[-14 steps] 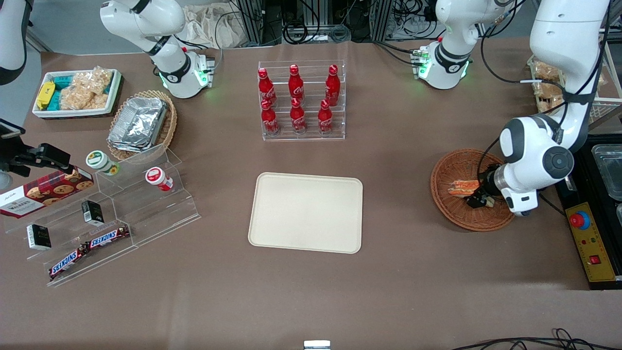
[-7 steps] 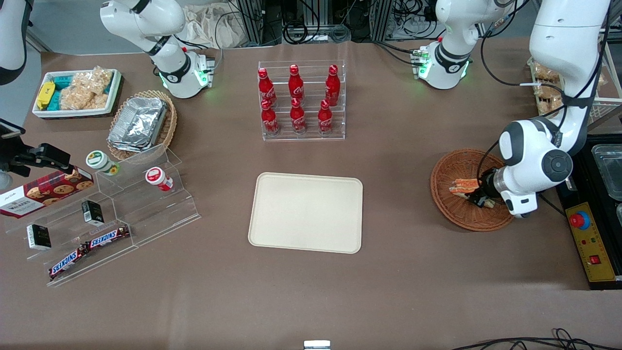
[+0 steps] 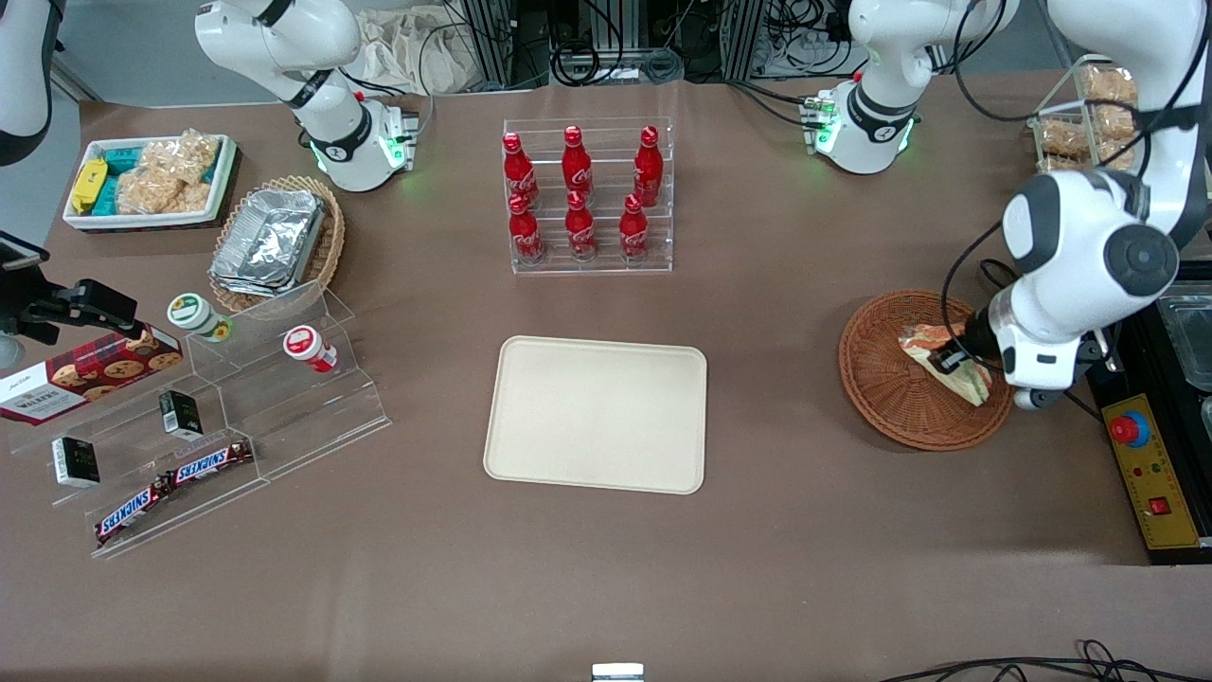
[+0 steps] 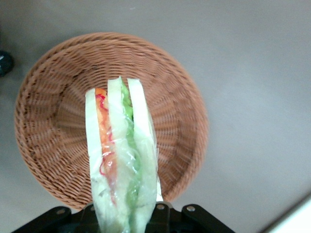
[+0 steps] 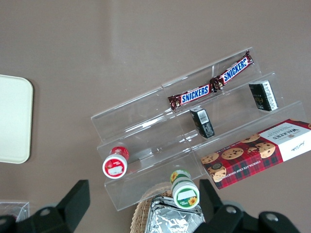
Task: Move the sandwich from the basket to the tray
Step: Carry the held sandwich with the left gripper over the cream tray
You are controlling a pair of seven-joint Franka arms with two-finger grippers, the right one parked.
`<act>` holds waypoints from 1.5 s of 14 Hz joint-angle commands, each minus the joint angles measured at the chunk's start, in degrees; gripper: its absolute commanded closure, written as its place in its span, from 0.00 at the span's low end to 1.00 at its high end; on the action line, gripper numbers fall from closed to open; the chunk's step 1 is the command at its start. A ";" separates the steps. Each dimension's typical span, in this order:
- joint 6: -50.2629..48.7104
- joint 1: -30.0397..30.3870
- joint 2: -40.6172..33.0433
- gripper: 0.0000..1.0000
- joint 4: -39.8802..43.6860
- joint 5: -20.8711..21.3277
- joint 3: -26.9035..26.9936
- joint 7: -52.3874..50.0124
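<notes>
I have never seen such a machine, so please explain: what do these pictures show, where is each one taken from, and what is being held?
This is a robot with white jointed arms at a brown table. The wide picture looks at it from the front; the two others come from cameras on its wrists. The working arm's gripper is shut on the sandwich, lifted above the round woven basket. The cream tray, where the sandwich should go, lies bare mid-table. Cola bottles stand farther from the front camera; a clear stand with Snickers bars lies toward the parked arm's end.
</notes>
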 commanded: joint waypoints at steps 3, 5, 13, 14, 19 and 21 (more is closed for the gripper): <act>-1.53 -0.26 -0.53 1.00 4.78 -3.86 -12.68 0.62; -1.18 -0.35 0.87 1.00 6.71 -4.57 -17.35 0.36; 11.55 -9.82 16.76 1.00 12.50 14.66 -23.17 -4.83; 13.04 -12.28 19.66 1.00 14.43 15.55 -22.91 -4.65; 14.37 -13.98 30.57 1.00 20.24 32.05 -22.82 -11.32; 15.43 -14.50 34.52 1.00 22.62 35.84 -22.82 -13.08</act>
